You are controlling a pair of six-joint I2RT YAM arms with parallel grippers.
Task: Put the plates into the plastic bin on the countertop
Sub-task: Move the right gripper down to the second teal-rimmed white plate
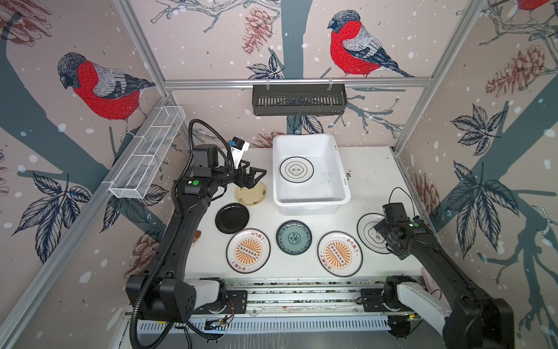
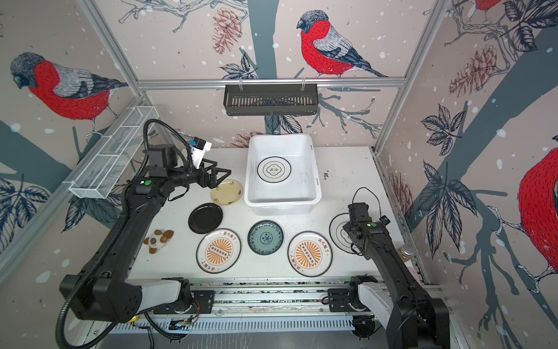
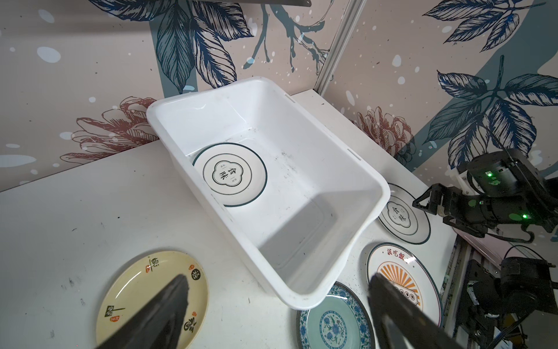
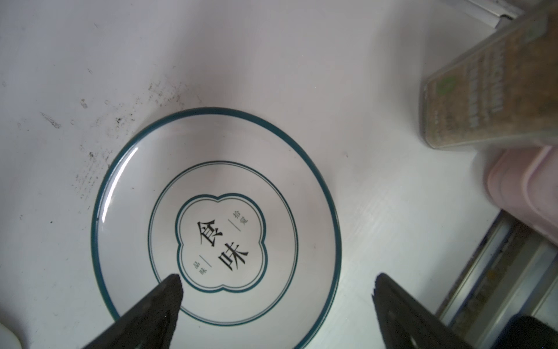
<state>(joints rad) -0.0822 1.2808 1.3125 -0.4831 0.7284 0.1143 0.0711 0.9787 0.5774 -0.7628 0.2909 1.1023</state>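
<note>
The white plastic bin [image 1: 311, 204] stands at the back of the countertop [image 1: 373, 178] with one quatrefoil plate [image 1: 296, 170] flat inside. In front lie a pale yellow plate [image 1: 255, 196], a black plate [image 1: 232, 218], two sunburst plates [image 1: 248, 250] [image 1: 339, 253] and a teal plate [image 1: 293, 237]. My left gripper [image 1: 257, 179] hangs open and empty above the yellow plate [image 3: 145, 290], left of the bin [image 3: 371, 181]. My right gripper [image 4: 276, 282] is open just above the second quatrefoil plate [image 4: 216, 216], one finger over its inside and the other outside its rim.
A black slotted rack [image 1: 299, 99] hangs on the back rail and a white wire-mesh basket [image 1: 148, 157] on the left wall. A plush toy [image 2: 158, 238] lies at the left. A spice jar [image 4: 483, 90] and a pink item [image 4: 528, 187] sit near the right edge.
</note>
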